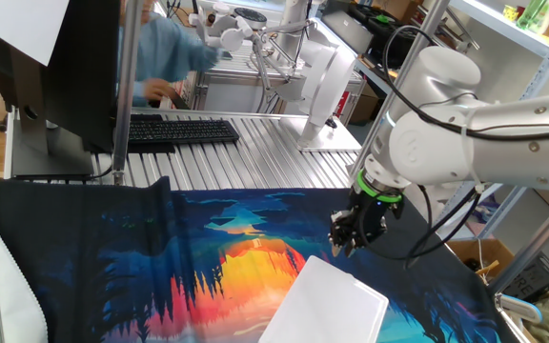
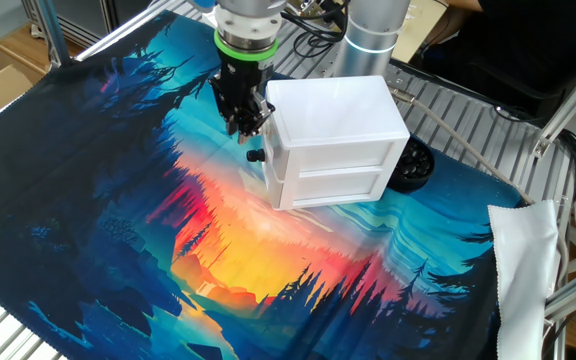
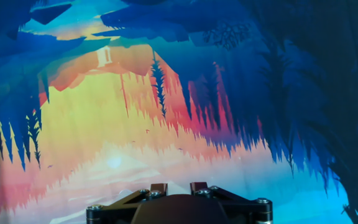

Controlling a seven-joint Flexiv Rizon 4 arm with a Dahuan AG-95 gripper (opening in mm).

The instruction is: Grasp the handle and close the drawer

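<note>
The white box [image 2: 340,112] stands on the printed cloth, and its drawer front, with a black knob, faces left. My gripper [image 2: 251,130] hangs just left of the box's front left corner, well above the cloth, with nothing in it. In one fixed view the gripper [image 1: 343,246] is just behind the box top [image 1: 327,300]. In the hand view the gripper [image 3: 179,186] shows two finger stubs close together over bare cloth; the box is out of that view.
A black round object [image 2: 413,165] lies behind the box on the right. A white cloth [image 2: 523,260] lies at the table's right edge. A white upright panel [image 1: 327,90], a keyboard [image 1: 174,131] and a monitor stand at the back, where a person is working.
</note>
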